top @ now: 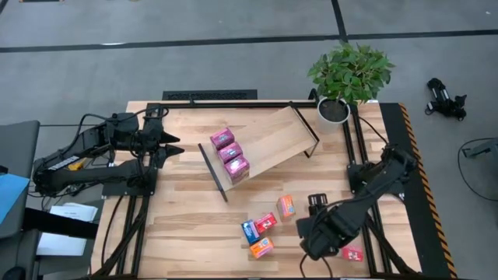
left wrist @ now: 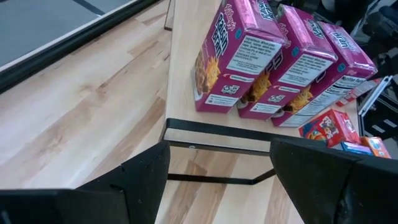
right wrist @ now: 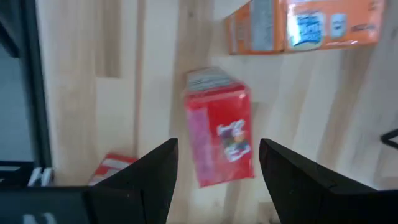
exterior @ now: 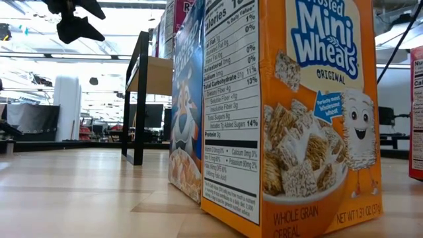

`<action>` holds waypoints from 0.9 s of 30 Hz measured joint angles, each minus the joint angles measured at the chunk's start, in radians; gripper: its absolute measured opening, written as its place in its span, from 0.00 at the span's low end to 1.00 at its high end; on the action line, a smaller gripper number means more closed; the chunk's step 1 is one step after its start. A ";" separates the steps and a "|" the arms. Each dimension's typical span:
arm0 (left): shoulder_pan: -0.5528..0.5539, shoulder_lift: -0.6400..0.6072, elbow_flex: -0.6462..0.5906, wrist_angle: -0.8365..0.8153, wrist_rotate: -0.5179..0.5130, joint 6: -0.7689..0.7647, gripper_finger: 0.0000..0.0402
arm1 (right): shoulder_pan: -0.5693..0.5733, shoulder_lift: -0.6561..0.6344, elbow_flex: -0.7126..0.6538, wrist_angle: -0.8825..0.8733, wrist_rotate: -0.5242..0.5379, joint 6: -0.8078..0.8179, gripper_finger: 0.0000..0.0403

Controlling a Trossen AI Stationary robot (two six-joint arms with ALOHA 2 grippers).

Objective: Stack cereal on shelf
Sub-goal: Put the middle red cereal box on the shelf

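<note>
Shelf (top: pixel 272 132), three pink boxes (top: pixel 229 153), five loose

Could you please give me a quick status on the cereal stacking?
Left pincer open, empty, at shelf end beside three pink boxes. Right pincer open above a red box on the table. Nothing blocking.

Three cereal boxes (top: pixel 229 152) are sitting in a row on the tilted shelf (top: pixel 268 140) mid-table. More boxes (top: pixel 264 225) are lying nearer the front edge, beside the right gripper (top: pixel 311 225).
</note>
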 joint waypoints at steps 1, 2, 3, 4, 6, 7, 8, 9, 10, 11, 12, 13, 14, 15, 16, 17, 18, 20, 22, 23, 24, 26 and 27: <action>0.000 0.000 0.000 0.000 0.000 0.000 0.67 | -0.005 0.000 0.000 0.001 0.003 0.000 0.62; 0.000 0.000 0.000 0.000 0.000 0.002 0.67 | -0.009 -0.001 0.000 0.002 0.002 0.002 0.62; 0.000 0.000 0.000 0.000 0.000 0.005 0.67 | -0.011 -0.002 0.000 0.006 0.002 0.003 0.62; 0.000 0.000 0.000 0.000 0.000 0.008 0.67 | -0.013 -0.001 0.000 0.007 0.001 0.007 0.63; 0.000 0.000 0.000 0.000 0.000 0.010 0.67 | -0.012 0.001 -0.001 0.020 -0.005 0.008 0.65; 0.000 0.000 0.000 0.000 0.000 0.012 0.67 | -0.011 0.001 -0.001 0.037 -0.009 0.006 0.67; 0.000 0.000 0.000 0.000 0.001 0.016 0.67 | -0.010 0.001 0.000 0.048 -0.012 0.002 0.69; 0.000 0.000 0.000 0.000 0.001 0.020 0.67 | -0.012 0.001 0.000 0.054 -0.013 0.002 0.72; 0.000 0.000 0.000 0.000 0.002 0.021 0.67 | -0.015 0.001 0.000 0.052 -0.012 0.003 0.75; 0.000 0.000 0.000 0.000 0.003 0.021 0.67 | -0.019 0.001 0.000 0.045 -0.012 0.003 0.77; 0.000 0.000 0.000 0.000 0.003 0.021 0.67 | -0.024 0.001 0.000 0.042 -0.012 0.003 0.80; 0.000 0.000 0.000 0.000 0.003 0.021 0.67 | -0.027 0.000 0.000 0.040 -0.012 0.007 0.82; 0.000 0.000 0.000 0.000 0.004 0.021 0.67 | -0.029 0.000 0.000 0.040 -0.008 0.007 0.84; 0.000 0.000 0.000 -0.001 0.005 0.021 0.67 | -0.029 0.000 0.000 0.037 -0.007 0.006 0.85; 0.000 0.000 0.000 0.000 0.005 0.021 0.67 | -0.029 0.002 0.000 0.034 -0.004 0.005 0.86; 0.000 0.000 0.000 -0.001 0.006 0.021 0.67 | -0.028 0.010 0.000 0.033 -0.005 0.002 0.87; 0.000 0.000 0.000 0.000 0.006 0.021 0.67 | -0.028 0.019 0.001 0.032 -0.007 0.001 0.88; 0.000 0.000 0.000 -0.001 0.006 0.021 0.67 | -0.025 0.038 -0.005 0.034 -0.012 0.000 0.88; 0.000 0.000 0.000 -0.001 0.006 0.021 0.67 | -0.018 0.049 -0.011 0.033 -0.012 0.000 0.87; 0.000 0.000 0.000 -0.001 0.006 0.021 0.67 | -0.015 0.055 -0.011 0.028 -0.012 -0.001 0.87; 0.000 0.000 0.000 -0.001 0.006 0.021 0.67 | -0.012 0.063 -0.012 0.024 -0.010 -0.003 0.87; 0.000 0.000 0.000 0.000 0.006 0.021 0.67 | -0.013 0.070 -0.014 0.016 -0.007 -0.006 0.87; 0.000 0.000 0.000 -0.001 0.006 0.021 0.67 | -0.013 0.070 -0.014 0.011 -0.006 -0.006 0.86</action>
